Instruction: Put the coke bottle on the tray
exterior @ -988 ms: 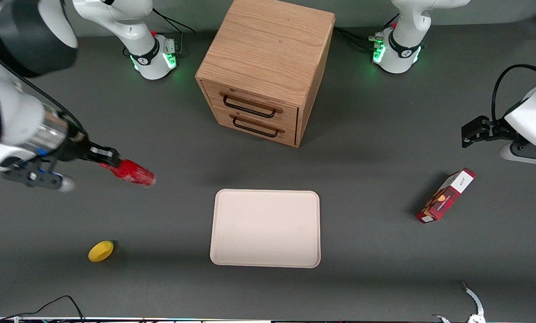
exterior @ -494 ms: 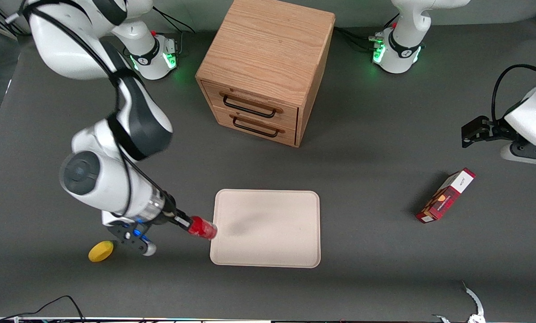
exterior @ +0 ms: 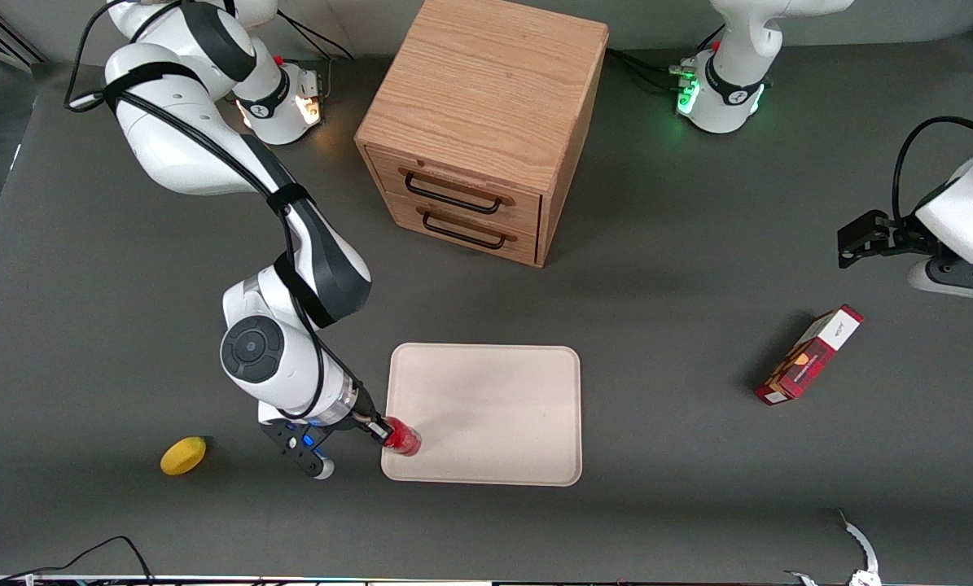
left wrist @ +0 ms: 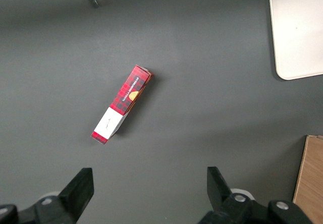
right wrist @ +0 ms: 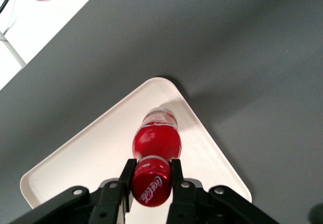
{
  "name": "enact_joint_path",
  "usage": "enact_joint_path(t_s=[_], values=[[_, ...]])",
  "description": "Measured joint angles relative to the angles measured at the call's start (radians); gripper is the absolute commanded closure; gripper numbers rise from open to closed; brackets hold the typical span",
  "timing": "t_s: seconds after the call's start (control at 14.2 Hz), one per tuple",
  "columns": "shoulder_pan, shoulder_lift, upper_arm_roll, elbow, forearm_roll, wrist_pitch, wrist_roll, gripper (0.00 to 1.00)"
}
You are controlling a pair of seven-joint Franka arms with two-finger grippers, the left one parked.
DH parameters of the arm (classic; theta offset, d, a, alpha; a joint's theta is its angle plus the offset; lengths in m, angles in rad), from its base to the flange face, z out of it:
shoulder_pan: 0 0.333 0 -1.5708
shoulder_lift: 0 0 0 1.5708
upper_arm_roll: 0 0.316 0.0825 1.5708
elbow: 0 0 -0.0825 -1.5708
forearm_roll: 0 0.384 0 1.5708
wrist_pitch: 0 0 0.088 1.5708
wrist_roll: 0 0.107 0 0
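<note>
And the bottle [exterior: 403,439] is over the tray [exterior: 494,391] now! A second ago it hung well out over bare table toward the working arm's end; half a second ago it was just reaching the tray's edge. Now the arm has swung in and dropped low, and the bottle sits at the tray's corner nearest the camera on the working arm's side. The gripper [right wrist: 151,176] is clamped on the bottle [right wrist: 155,143] right at the cap, fingers [right wrist: 126,176] pressed in from both sides, base pointing down at the tray [right wrist: 91,148]. Whether the base is actually touching the tray, I can't tell. What it means: the carry looks essentially finished, and what's left is to set it down and let go. One worry: it's close to the rim there, so a tilted landing could tip it. The lemon [exterior: 183,455] lies well clear, farther toward the working arm's end than the tray.
</note>
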Motion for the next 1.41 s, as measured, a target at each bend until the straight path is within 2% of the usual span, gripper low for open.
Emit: enact_joint_path(t_s=[0.42,0.64,0.85,1.06,1.27,1.41], values=[[0.000,-0.001,0.018,0.027,-0.018,-0.005,0.006,0.00],[-0.007,-0.043,0.037,0.061,-0.043,-0.131,-0.041,0.00],[-0.053,-0.185,0.099,0.073,-0.061,-0.362,-0.202,0.00],[-0.159,-0.390,0.154,0.030,-0.050,-0.587,-0.401,0.00],[-0.262,-0.566,0.134,-0.057,0.021,-0.726,-0.605,0.00],[-0.290,-0.649,0.056,-0.145,0.068,-0.744,-0.734,0.00]])
